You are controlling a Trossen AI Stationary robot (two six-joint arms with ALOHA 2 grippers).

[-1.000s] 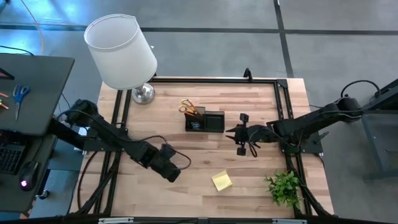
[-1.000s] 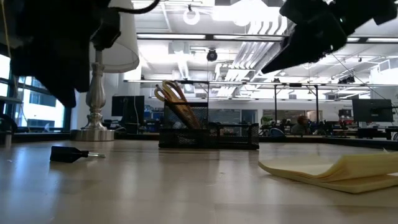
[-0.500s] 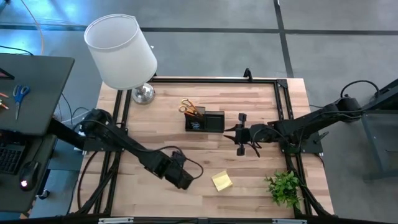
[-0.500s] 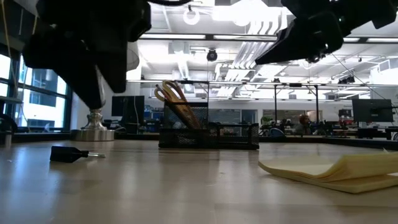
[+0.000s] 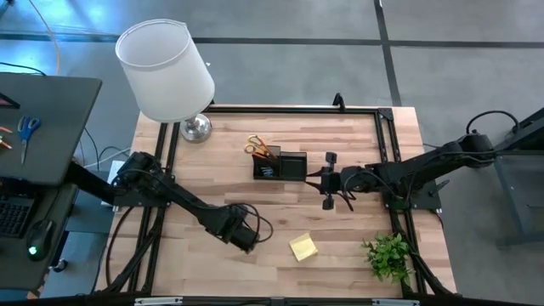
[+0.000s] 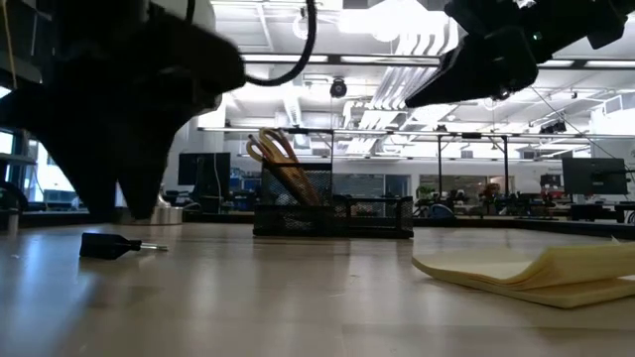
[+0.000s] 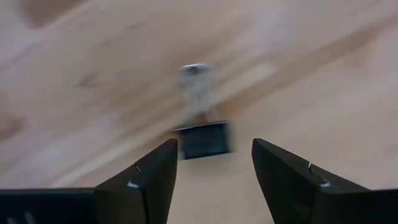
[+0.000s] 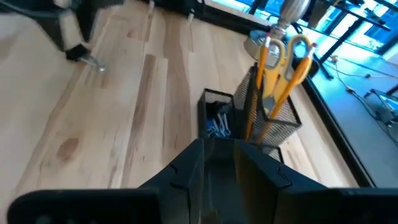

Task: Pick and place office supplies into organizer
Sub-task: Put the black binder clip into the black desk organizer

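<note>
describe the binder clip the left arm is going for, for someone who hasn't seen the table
On the wooden table, the black mesh organizer stands mid-table. Nearer the front edge, left of the yellow sticky-note pad, the left gripper hovers open over the binder clip: small, black, with silver wire handles, lying alone on bare wood.

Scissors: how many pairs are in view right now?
2. A yellow-handled pair stands in the black organizer on the table. A blue-handled pair lies on the dark side desk left of the table. Others may be hidden.
</note>
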